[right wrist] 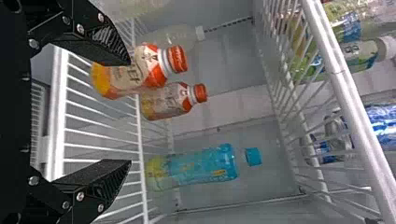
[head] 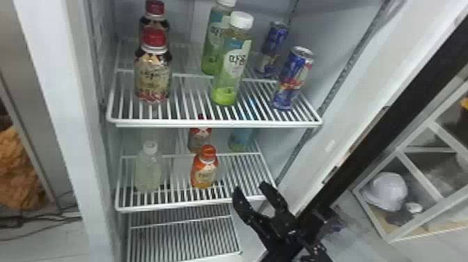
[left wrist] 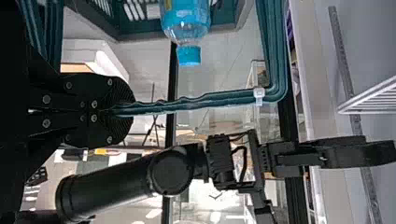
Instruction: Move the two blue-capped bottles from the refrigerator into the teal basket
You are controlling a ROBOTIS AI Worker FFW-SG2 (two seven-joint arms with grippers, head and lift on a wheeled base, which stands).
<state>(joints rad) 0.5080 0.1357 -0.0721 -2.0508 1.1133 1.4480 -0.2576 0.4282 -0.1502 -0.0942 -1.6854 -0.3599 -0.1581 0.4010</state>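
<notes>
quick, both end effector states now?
Left end effector: closed on the teal plastic basket handle.
Right end effector: open, empty, by the refrigerator's middle white wire shelf.

Three views, one refrigerator [head: 64,115]
Head looks forward-down from farther off, right wrist up close (both catch the orange-capped bottles [head: 204,171]), left wrist near the teal handle [left wrist: 187,106]

On the middle shelf [head: 174,206], a gap runs from the right gripper [head: 251,187] back to the blue-capped bottle [head: 239,140]. The front orange-capped bottle [head: 203,172] and the back orange-capped bottle [head: 199,141] block the left side. The fridge wall [head: 278,139] blocks the right. The top shelf [head: 209,123] is like a roof over the gap. At the teal basket [left wrist: 135,36], another blue-capped bottle [left wrist: 187,23] and the handle [left wrist: 187,106] take up room.
</notes>
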